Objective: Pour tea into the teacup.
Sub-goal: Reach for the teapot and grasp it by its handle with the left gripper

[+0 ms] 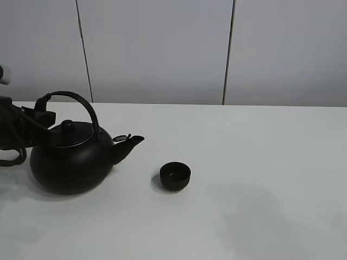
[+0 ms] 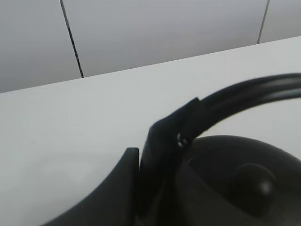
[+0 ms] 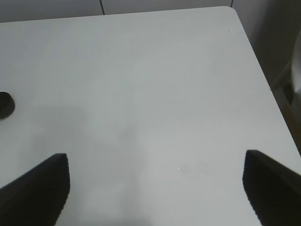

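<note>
The small black teacup [image 1: 175, 176] stands on the white table near the middle, just right of the kettle's spout; it also shows at the edge of the right wrist view [image 3: 4, 104]. The big black kettle [image 1: 70, 160] stands on the table at the left, spout pointing at the teacup. My left gripper [image 1: 40, 112] is shut on the lower left end of the kettle's arched handle [image 2: 244, 92]; one finger [image 2: 120, 188] presses against the handle's bracket. My right gripper [image 3: 155, 165] is open and empty over bare table, well to the right of the teacup.
The table's [image 1: 260, 162] right edge and rounded far corner [image 3: 230, 9] show in the right wrist view. A white panelled wall [image 1: 157, 49] stands behind the table. Cables [image 1: 11, 154] hang by the left arm.
</note>
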You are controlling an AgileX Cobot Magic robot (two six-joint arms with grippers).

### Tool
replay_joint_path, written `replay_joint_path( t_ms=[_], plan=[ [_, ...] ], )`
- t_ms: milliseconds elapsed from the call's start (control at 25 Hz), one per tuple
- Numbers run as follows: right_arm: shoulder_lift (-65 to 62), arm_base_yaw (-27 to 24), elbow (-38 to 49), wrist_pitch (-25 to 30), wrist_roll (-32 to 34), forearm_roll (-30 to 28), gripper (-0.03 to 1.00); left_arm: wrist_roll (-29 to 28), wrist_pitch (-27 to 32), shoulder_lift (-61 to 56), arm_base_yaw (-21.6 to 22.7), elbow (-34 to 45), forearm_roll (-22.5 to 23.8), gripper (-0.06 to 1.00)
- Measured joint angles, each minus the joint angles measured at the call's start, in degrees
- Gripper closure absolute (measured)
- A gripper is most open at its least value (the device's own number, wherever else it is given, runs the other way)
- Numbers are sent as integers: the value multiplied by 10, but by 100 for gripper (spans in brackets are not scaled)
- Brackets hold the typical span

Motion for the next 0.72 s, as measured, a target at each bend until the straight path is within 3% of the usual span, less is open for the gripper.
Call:
replay_joint_path(
  t_ms=[720],
  plan=[
    [0, 0, 0, 1, 0, 0, 27, 16, -2, 0, 2, 0, 20, 83]
  ],
)
